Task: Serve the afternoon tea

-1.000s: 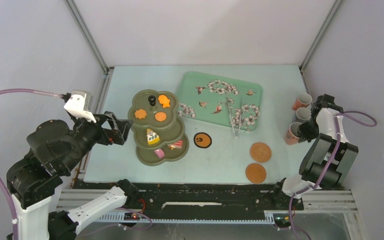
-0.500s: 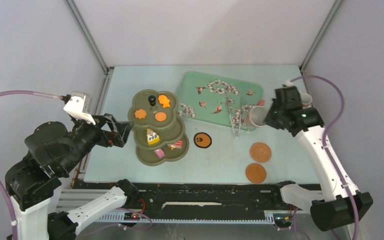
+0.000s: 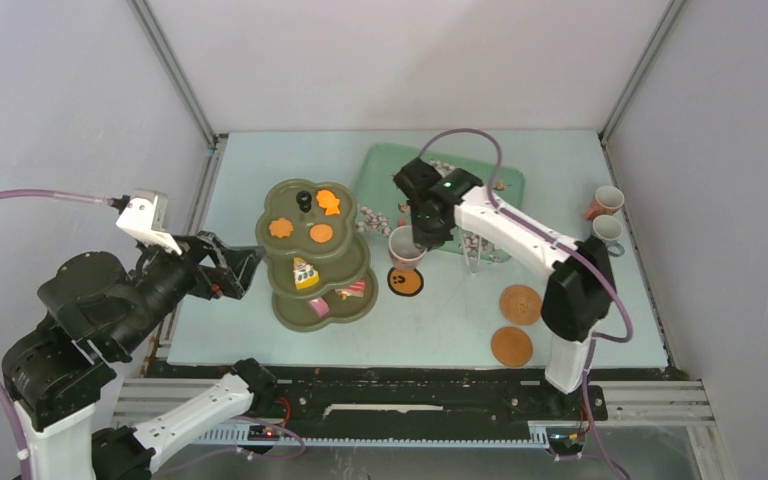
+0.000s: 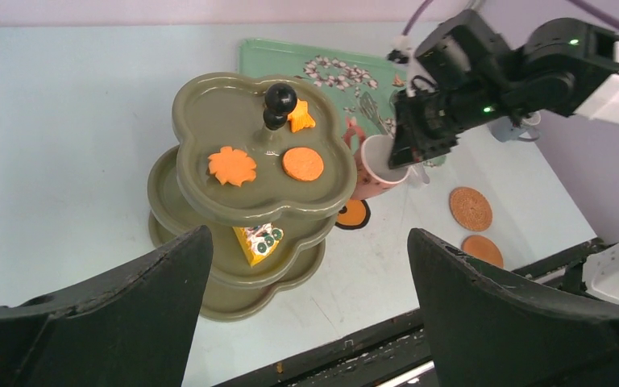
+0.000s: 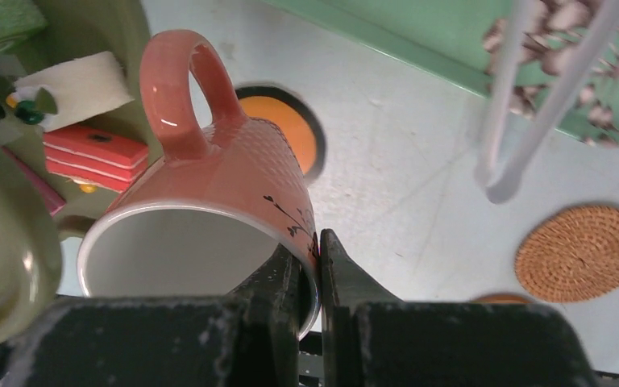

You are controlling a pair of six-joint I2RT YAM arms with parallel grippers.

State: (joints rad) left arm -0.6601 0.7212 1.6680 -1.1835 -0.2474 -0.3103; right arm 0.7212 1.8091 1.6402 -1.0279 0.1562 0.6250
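Setting: pale mint tabletop (image 3: pixel 440 320) boxed in by grey walls.
Right claw: right gripper (image 5: pixel 316 250) clenched on the rim of a salmon-pink patterned ceramic cup (image 5: pixel 234 185), one finger inside, one outside.
Cup: centre of the top view, tilted, seemingly off the table, just by the round orange-and-black coaster (image 3: pixel 406 281) and near the olive-green three-tier scalloped stand (image 3: pixel 300 225).
Left claw: left gripper (image 4: pixel 306 242) released and empty, left of the stand.
Risk: the thin rim pinch may let the tilted cup pivot or slip. A skewed descent could seat it half off the coaster. The handle might knock the stand's lower tier.
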